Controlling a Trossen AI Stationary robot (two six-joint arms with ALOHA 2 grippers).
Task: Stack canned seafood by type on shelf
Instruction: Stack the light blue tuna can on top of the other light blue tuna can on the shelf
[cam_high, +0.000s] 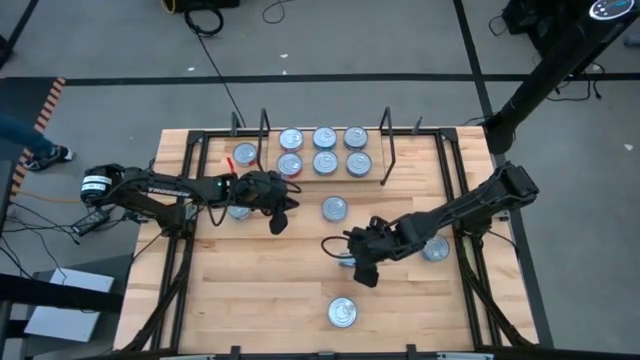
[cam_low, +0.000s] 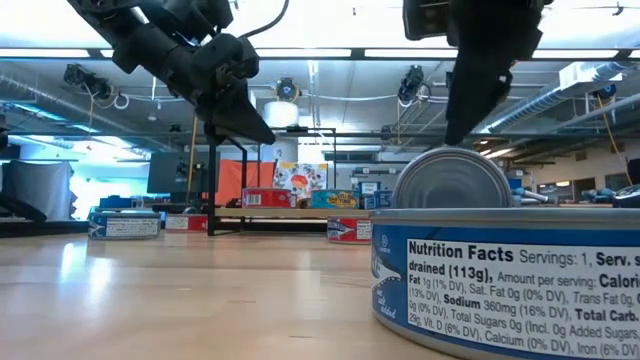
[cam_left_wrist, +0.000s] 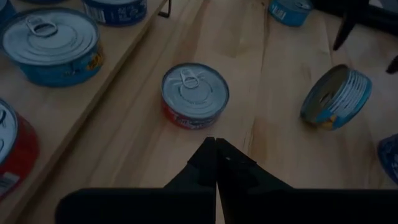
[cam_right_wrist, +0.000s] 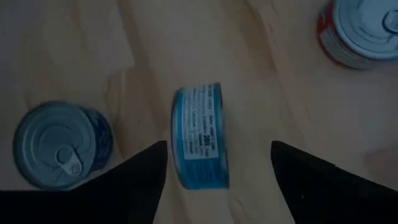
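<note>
We start from the worktop, where the shelf sits at the far edge between its two black wire frames and already carries six tins in two rows, with more tins scattered loose around the board. Our right hand hangs near the middle of the worktop with its fingers spread wide and nothing between them, and the blue tin lies directly beneath it, framed in the gap between the two fingers. That tin is tipped onto its edge: its flat faces stand upright and its labelled side wall faces up at the wrist camera, so its short axis runs level along the wood rather than pointing up. We judge the right hand far nearer to it than the left. Our left hand waits toward the shelf's left end with its fingers pressed together, holding nothing, and a red tin lies flat, lid up, just ahead of its tips. Another blue tin sits lid up beside the tipped one, apart from it, and we reckon it is the likeliest thing to be bumped.
</note>
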